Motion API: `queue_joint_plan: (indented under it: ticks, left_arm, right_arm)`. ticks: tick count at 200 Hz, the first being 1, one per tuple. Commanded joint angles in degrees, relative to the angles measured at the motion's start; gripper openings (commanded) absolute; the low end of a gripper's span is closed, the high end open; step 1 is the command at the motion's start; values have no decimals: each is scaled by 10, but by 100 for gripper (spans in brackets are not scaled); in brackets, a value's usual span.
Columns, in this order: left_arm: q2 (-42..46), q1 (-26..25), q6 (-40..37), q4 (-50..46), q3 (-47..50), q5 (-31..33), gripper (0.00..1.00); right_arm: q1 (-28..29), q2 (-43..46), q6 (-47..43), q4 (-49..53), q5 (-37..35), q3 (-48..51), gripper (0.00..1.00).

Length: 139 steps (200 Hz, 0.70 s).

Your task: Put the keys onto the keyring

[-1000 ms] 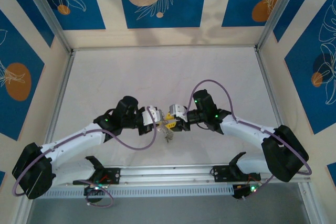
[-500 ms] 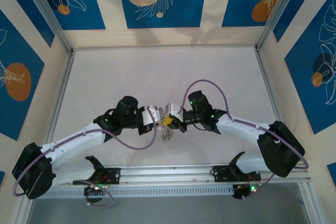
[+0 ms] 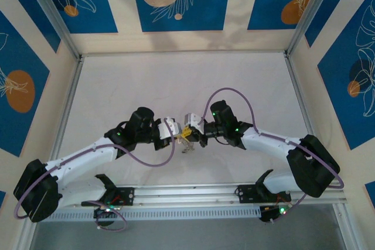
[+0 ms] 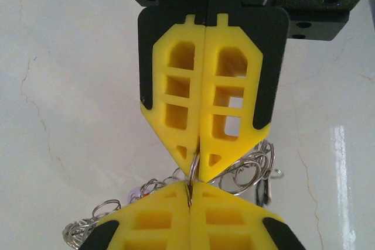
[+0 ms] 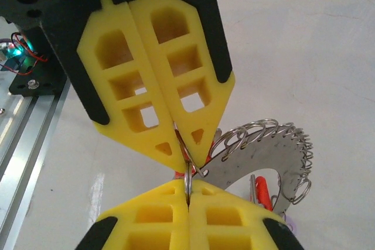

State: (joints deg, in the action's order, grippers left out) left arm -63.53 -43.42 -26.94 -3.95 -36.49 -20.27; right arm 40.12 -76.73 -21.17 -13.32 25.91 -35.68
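No legible text or labels

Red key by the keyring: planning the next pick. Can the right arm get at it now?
Probably not yet: the jaws of the right arm are shut on a small wire ring that the left arm also pinches. The red key sits aside, by the keyring.

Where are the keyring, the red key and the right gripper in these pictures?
keyring (image 5: 263,155): right wrist view, on its flat grey band.
red key (image 5: 262,192): right wrist view, on its red part.
right gripper (image 5: 188,157): right wrist view, between its closed yellow fingertips.
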Motion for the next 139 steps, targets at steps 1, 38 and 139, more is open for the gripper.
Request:
queue_joint_plan:
  ticks: [1,38,139]
  left_arm:
    - [10,-6,7,9,-13,-22,5]
    - [67,-4,-2,-17,3,17,24]
    - [164,-2,82,-23,57,24,40]
  right_arm:
    - [2,-3,-10,-54,8,8,0]
    - [-3,11,-28,-113,10,43,0]
    - [-21,45,-4,-225,30,96,0]
